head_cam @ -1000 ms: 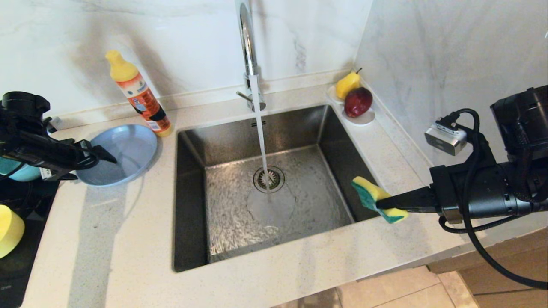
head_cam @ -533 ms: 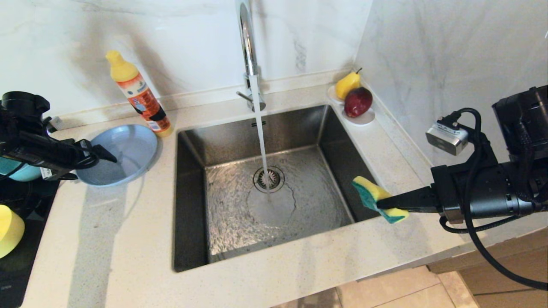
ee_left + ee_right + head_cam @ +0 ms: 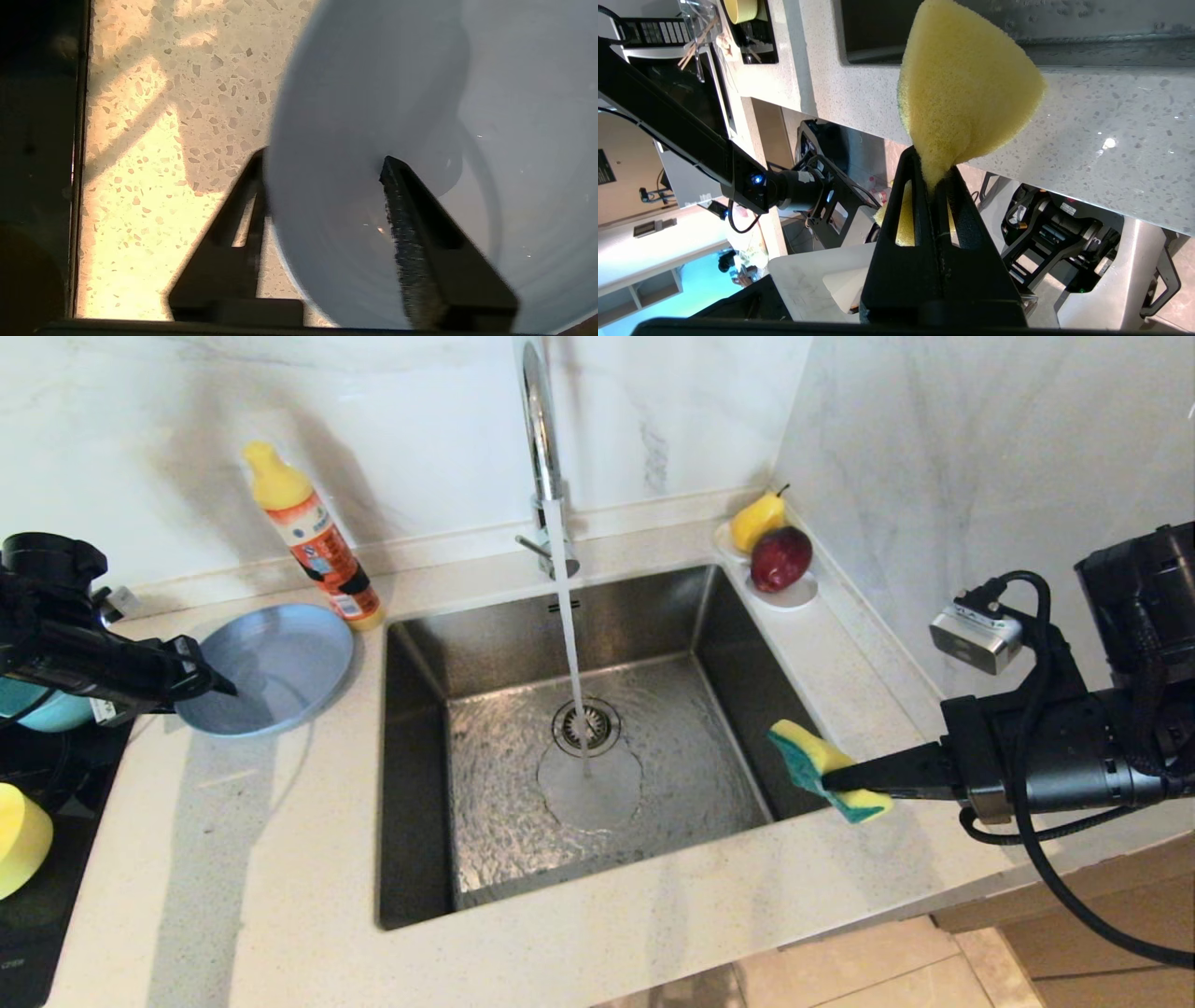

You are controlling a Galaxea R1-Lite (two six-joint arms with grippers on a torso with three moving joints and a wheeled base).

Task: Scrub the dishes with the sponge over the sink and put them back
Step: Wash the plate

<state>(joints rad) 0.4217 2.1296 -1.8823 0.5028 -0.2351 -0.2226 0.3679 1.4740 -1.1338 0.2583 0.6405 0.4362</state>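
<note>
The grey-blue plate (image 3: 280,663) lies on the counter left of the sink (image 3: 420,709). My left gripper (image 3: 210,689) is closing on its near-left rim, one finger inside the plate (image 3: 350,116) and one outside; the left gripper (image 3: 322,161) has the sloping wall between its jaws. The yellow and green sponge (image 3: 822,770) hangs above the sink's right edge, pinched in my shut right gripper (image 3: 836,784). In the right wrist view the sponge (image 3: 966,84) bulges out of the right gripper (image 3: 931,158). A teal bowl (image 3: 42,709) and a yellow bowl (image 3: 19,840) sit at the far left.
Water runs from the chrome faucet (image 3: 541,448) onto the drain (image 3: 585,726). An orange detergent bottle (image 3: 317,546) stands touching the plate's far rim. A white dish with fruit (image 3: 794,597) sits at the sink's back right corner. A black cooktop (image 3: 56,896) borders the counter's left.
The left jaws are closing on the plate's rim. The plate has slid slightly away to the right, pushing the detergent bottle that way. The right arm and sponge have not moved.
</note>
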